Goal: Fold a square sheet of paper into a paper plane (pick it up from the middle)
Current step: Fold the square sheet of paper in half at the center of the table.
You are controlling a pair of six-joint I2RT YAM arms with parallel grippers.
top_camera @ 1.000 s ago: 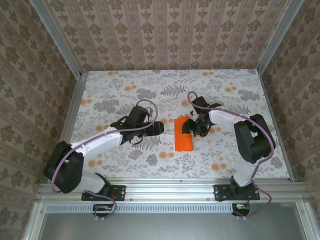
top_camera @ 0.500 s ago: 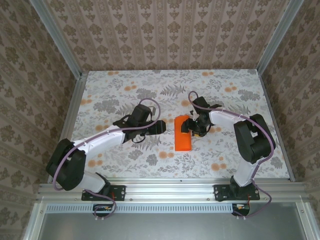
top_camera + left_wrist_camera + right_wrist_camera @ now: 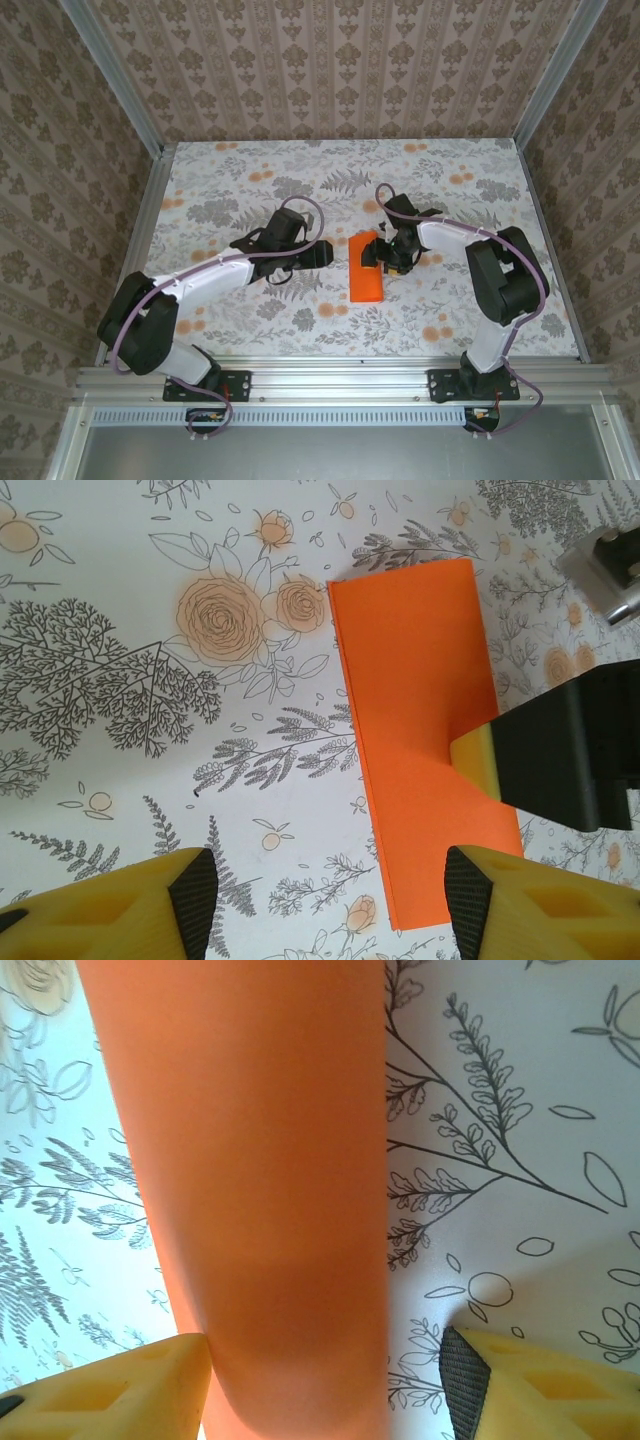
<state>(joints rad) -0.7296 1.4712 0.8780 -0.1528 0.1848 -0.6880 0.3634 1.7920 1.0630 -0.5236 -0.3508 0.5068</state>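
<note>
Right tool (image 3: 325,1370), fingers spread, rests one yellow pad (image 3: 476,762) on a thin bright orange paper sheet (image 3: 420,700), folded narrow, flat on the floral desk (image 3: 120,600). Left tool (image 3: 325,890) hovers unclenched alongside. Likely light, limp, easily creased; pinch mid-edge gently.

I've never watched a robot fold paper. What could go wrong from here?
1. The orange paper lies flat on the table; the open left gripper may crumple its edge rather than lift it.
2. The right gripper seems to touch only one side, so a nudge could swing it askew.
</note>
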